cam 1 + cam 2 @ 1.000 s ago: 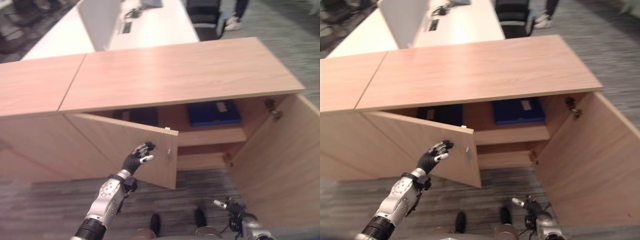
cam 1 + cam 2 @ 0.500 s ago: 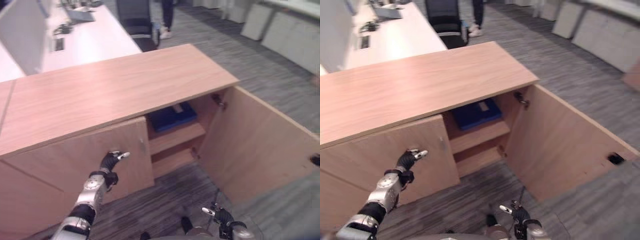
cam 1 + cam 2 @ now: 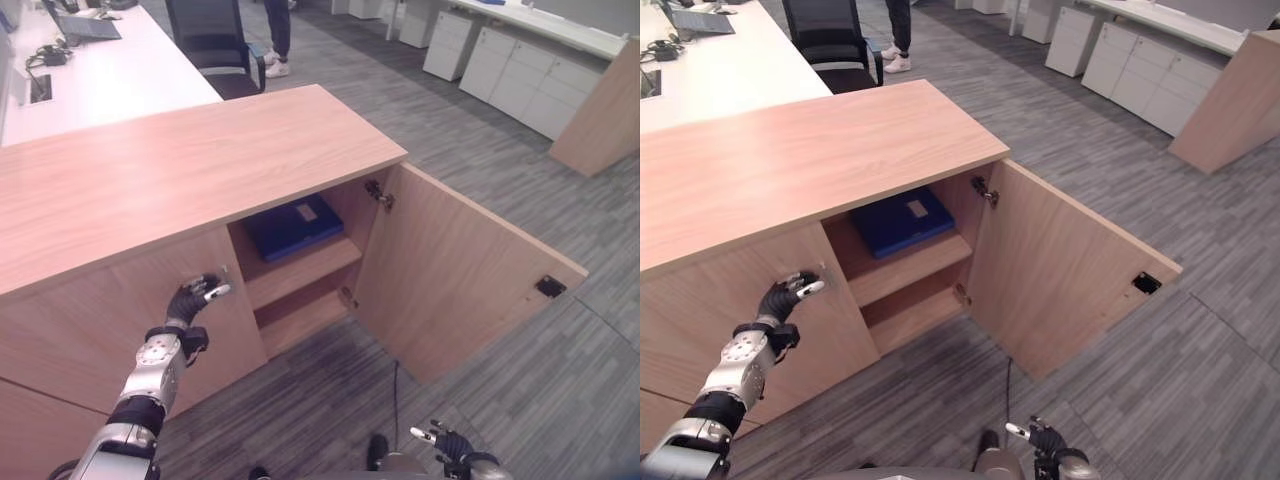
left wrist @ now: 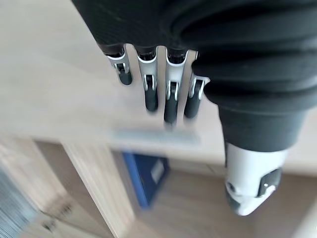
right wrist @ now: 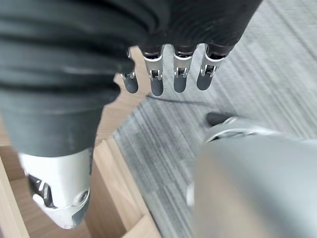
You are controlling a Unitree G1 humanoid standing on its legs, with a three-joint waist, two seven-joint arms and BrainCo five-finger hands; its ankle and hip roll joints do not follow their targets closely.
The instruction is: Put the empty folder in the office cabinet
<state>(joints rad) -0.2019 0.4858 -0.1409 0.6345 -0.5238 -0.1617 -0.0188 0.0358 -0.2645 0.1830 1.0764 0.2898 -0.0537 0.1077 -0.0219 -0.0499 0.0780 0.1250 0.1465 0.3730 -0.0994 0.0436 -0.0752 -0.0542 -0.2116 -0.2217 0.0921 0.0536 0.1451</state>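
The office cabinet (image 3: 200, 160) is standing with its left door (image 3: 120, 310) closed and its right door (image 3: 450, 270) swung wide open toward the robot. Inside the cabinet, the blue folder (image 3: 293, 225) is lying flat on the upper shelf (image 3: 300, 268), set back from that shelf's front edge and close beside the closed left door's inner edge. Its long axis is running roughly from the cabinet's closed-door side toward the hinge side of the open door, slightly angled, with a pale label (image 3: 917, 207) facing up on its cover near the end that is pointing toward the open door. The lower shelf (image 3: 300, 315) is sitting beneath it.

The left hand (image 3: 195, 297) is reaching up against the front of the closed left door, near the door's top corner next to the cabinet opening; its fingers (image 4: 151, 91) are stretching out nearly straight with the tips at the wood, and they are holding nothing. The right hand (image 3: 1045, 437) is hanging low over the carpeted floor (image 3: 520, 180) in front of the cabinet, well apart from the open door; its fingers (image 5: 181, 74) are extending straight and are gripping nothing.

Beyond the cabinet, a white desk (image 3: 110, 75) is carrying small items, a black chair (image 3: 212, 40) is standing beside it, and a person's legs (image 3: 275, 30) are showing next to the chair.
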